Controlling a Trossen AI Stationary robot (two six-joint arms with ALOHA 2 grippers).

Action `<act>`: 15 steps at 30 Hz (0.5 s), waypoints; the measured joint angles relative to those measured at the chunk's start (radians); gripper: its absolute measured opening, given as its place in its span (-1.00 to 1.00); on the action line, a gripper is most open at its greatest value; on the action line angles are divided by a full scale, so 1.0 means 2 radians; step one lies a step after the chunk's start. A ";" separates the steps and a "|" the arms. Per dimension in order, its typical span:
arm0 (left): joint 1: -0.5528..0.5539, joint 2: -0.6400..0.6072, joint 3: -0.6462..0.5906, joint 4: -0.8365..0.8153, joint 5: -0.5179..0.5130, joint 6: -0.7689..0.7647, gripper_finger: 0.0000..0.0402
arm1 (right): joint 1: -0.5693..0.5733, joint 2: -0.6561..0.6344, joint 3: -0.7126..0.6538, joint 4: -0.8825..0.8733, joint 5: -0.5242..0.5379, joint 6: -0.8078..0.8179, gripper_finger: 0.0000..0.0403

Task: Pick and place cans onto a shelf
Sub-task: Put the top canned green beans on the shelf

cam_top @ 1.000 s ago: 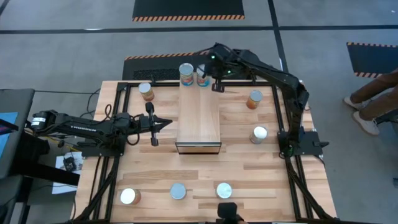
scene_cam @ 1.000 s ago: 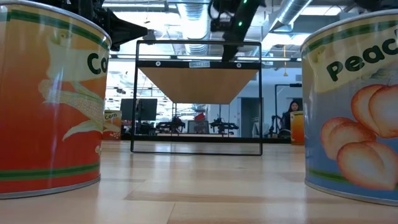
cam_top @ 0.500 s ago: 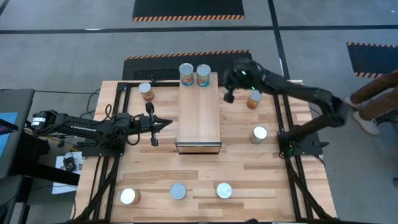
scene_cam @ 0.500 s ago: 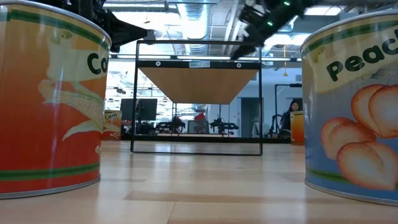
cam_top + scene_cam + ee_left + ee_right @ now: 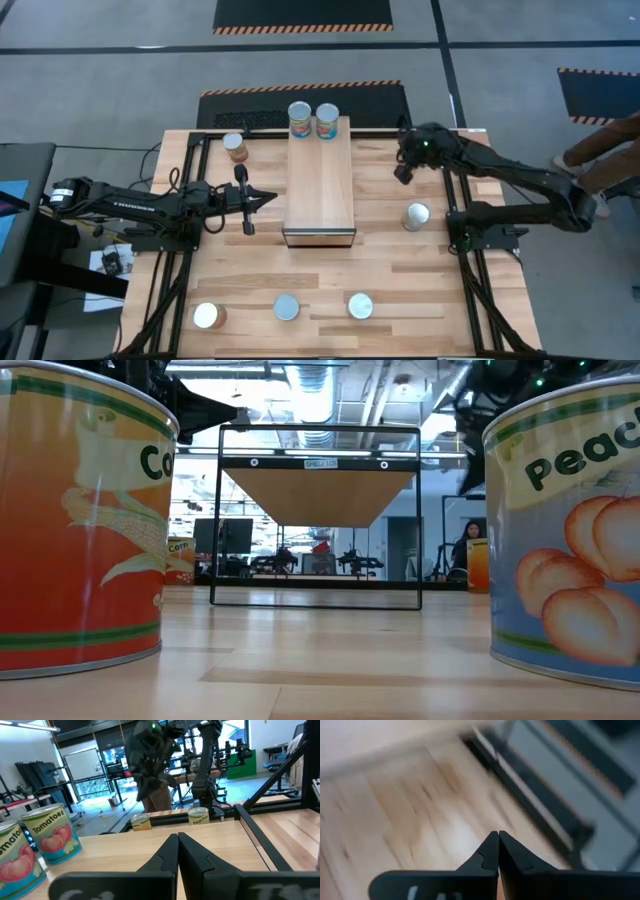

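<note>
shelf (image 5: 320, 180) top: two cans (image 5: 313, 121) at far end | underneath: empty

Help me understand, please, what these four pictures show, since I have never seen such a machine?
It is a robot with two dark arms at a slatted wooden table. One camera looks down from above, one sits at tabletop level, and one rides on each wrist. The left gripper waits shut beside the long light-wood box shelf; the right gripper, fingertips together, is over the table's right side. Neither holds anything. Two blue-green tins stand on the shelf; six more small tins show around the table.
</note>
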 joint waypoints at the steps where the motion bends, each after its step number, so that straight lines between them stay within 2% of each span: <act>1: 0.000 0.000 0.000 0.000 0.000 0.000 -1.00 | -0.005 0.001 0.000 -0.023 0.008 0.010 -0.83; 4: 0.000 0.000 0.000 0.000 0.000 -0.002 -1.00 | -0.015 0.016 0.000 -0.071 0.042 0.027 -0.75; 7: 0.000 0.000 0.000 0.000 0.000 -0.002 -1.00 | -0.023 0.037 0.000 -0.080 0.068 0.027 -0.64; 15: 0.000 0.000 0.000 -0.002 0.000 -0.002 -1.00 | -0.027 0.107 0.000 -0.047 0.071 0.011 -0.32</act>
